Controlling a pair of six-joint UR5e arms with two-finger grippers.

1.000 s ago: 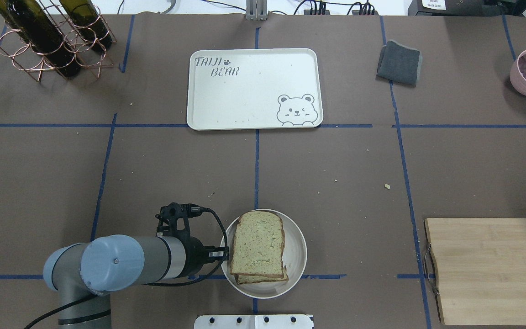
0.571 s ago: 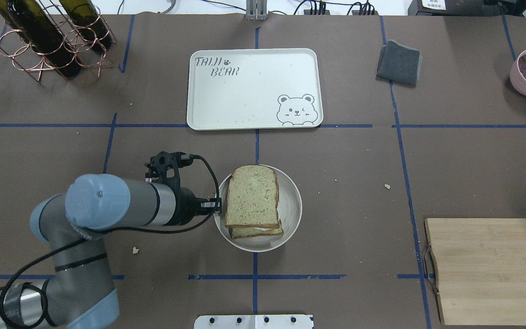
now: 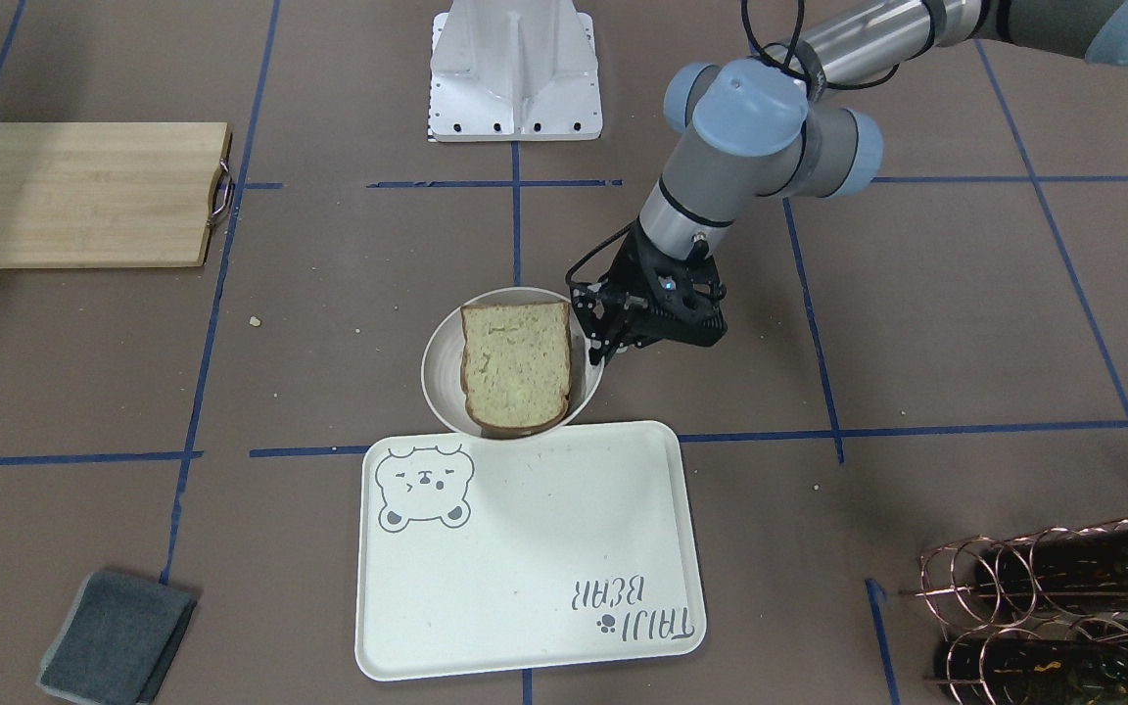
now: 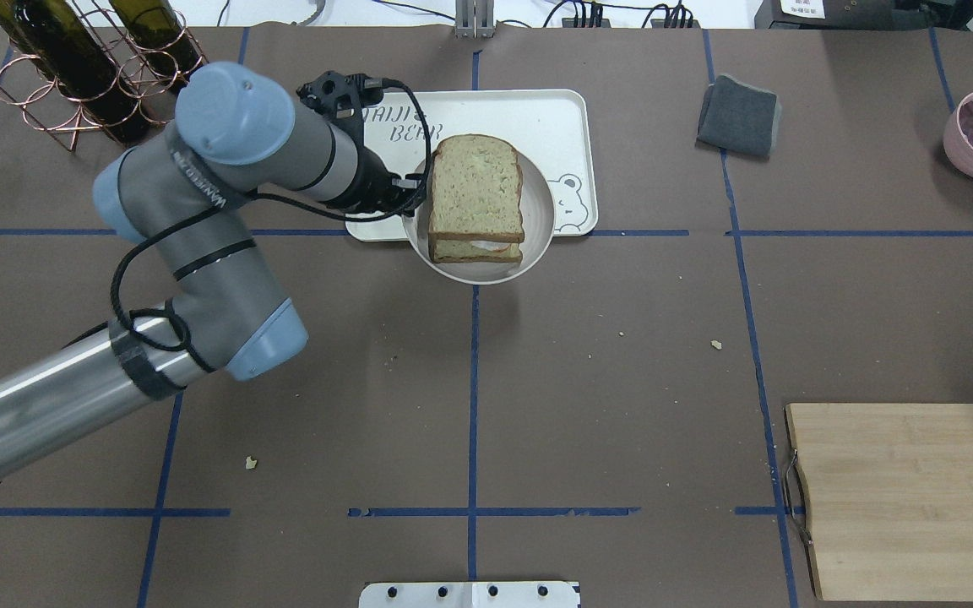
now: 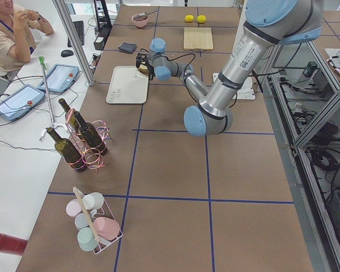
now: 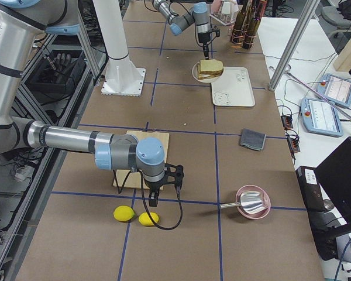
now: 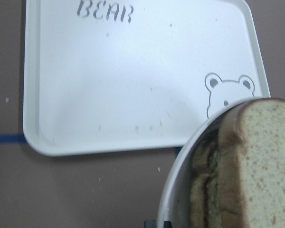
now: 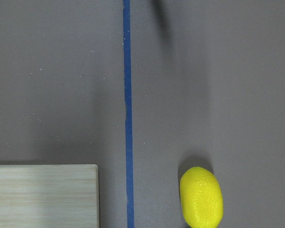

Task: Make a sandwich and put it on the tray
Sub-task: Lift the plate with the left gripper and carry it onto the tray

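Overhead exterior has my left gripper [image 4: 410, 205] pinched on the left rim of the plate [image 4: 540, 241]. I grip the rim and not the bread so that the sandwich [image 4: 476, 191] rides untouched and the stack stays together. The plate hangs level in the air over the near long edge of the tray [image 4: 550, 110], partly above the tray and partly above bare counter. The tray itself lies at the middle of the counter's far edge, so I judge the carry nearly done and the set-down not yet made. Holding from the side also leaves the tray floor in sight of my wrist camera.

The sandwich's long axis runs from the counter's near edge to its far edge. The slices' rounded crown points to the far edge and the flat base to me. A little egg [image 4: 486, 246] shows between the slices on the near side, where the lower slice sticks out slightly.

My right gripper [image 6: 154, 201] hangs low near the counter's right end, by a lemon [image 8: 201, 195] and the board [image 8: 42, 195]. I cannot tell whether its jaws are apart or together.
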